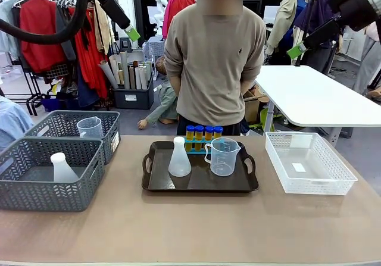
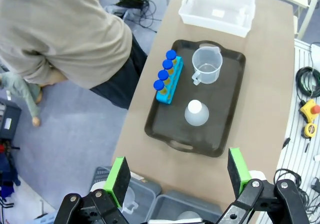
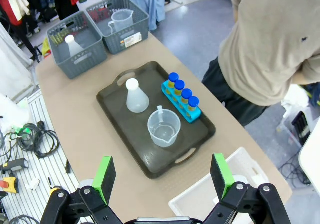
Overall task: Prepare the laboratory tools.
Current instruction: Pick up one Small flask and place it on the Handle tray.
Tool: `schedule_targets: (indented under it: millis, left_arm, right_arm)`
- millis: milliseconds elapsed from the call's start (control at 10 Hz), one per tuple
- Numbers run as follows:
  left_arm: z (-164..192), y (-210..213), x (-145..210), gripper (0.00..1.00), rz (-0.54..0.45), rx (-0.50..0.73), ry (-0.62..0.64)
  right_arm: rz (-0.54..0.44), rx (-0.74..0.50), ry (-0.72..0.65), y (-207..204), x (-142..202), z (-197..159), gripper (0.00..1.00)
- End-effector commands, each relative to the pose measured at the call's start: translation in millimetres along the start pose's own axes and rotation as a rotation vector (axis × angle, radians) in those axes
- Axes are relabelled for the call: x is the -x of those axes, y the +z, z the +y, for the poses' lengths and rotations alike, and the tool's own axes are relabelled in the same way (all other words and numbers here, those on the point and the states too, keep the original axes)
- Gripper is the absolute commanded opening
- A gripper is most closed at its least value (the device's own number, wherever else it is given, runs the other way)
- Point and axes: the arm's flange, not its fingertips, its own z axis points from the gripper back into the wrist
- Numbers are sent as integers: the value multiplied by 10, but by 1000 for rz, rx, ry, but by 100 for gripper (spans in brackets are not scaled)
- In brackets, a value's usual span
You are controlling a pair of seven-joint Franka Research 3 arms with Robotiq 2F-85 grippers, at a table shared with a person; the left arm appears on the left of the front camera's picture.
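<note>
A dark tray [image 1: 199, 185] sits mid-table. On it stand a white conical flask [image 1: 179, 157], a clear measuring beaker [image 1: 223, 156] and several amber tubes with blue caps [image 1: 202, 133] in a blue rack. The left wrist view looks down on the flask [image 2: 196, 113], beaker [image 2: 206, 63] and tubes [image 2: 165, 75]. My left gripper [image 2: 178, 176] hangs open high above the table's left end, holding nothing. My right gripper [image 3: 162, 175] is also open and empty, high over the right end, above the flask [image 3: 136, 97], beaker [image 3: 164, 128] and tubes [image 3: 181, 93].
Two grey lattice baskets stand at the left: the near one [image 1: 36, 188] holds another flask [image 1: 61, 168], the far one [image 1: 65, 120] another beaker [image 1: 89, 127]. A white mesh basket [image 1: 309, 162] sits at the right. A person [image 1: 214, 58] stands at the far edge behind the tray.
</note>
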Motion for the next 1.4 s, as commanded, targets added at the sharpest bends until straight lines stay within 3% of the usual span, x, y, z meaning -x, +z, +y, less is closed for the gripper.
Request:
schedule_targets:
  millis: [0,1300]
  left_arm:
    - [6,24,17,100,-7,2,6]
    - [6,24,17,100,-7,2,6]
  right_arm:
    - [-21,-14,-1,9,-14,-3,100]
    - [-21,-14,-1,9,-14,-3,100]
